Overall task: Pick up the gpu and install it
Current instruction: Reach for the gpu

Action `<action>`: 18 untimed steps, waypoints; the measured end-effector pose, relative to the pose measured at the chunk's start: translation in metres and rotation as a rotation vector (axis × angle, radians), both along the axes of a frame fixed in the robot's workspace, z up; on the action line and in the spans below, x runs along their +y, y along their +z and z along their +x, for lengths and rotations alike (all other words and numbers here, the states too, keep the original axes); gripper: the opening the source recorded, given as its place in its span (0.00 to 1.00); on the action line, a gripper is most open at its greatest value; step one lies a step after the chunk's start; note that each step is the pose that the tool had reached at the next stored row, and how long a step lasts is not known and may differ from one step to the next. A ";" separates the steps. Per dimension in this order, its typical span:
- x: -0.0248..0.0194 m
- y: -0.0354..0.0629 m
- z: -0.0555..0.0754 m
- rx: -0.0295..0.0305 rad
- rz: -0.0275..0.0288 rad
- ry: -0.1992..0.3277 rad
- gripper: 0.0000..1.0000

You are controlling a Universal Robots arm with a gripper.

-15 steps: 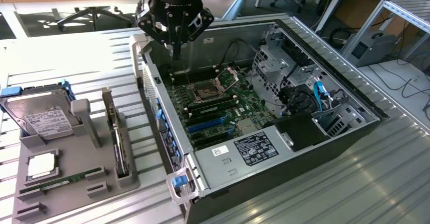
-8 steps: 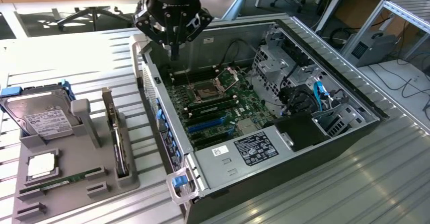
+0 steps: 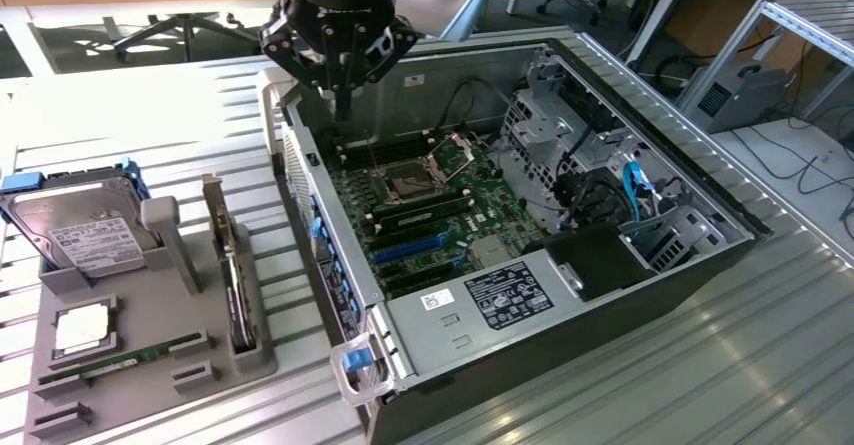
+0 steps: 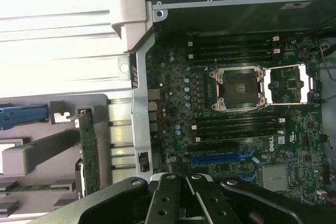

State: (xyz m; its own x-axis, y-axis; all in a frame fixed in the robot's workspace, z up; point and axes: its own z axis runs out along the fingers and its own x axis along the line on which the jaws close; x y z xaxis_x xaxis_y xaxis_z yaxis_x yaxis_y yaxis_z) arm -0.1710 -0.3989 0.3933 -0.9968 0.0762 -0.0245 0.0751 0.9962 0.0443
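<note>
Black fingers of the gripper (image 3: 343,100) are pressed together on nothing, hanging over the motherboard (image 3: 427,215) just inside the near wall of the open computer case (image 3: 601,365). Shut like this, they would likely strike the top edge of a card rather than straddle it, tipping it in its slot. A low sideways pass could also clip the case wall, which stands between the gripper and the grey holder tray (image 3: 147,405). The gpu (image 3: 236,290) stands on its long edge in that tray, untouched, with its silver bracket at the far end. In the exterior view it lies at about seven o'clock from the gripper, well apart, with the hard drive (image 3: 87,235) beyond it at about nine o'clock.
</note>
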 end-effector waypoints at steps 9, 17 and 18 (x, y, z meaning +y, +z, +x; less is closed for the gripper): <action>0.0000 0.0000 -0.005 0.0001 -0.0001 0.000 0.11; 0.0000 0.0000 -0.011 0.0000 0.0000 0.000 0.11; 0.0000 0.0000 -0.011 0.0001 -0.0001 0.000 0.11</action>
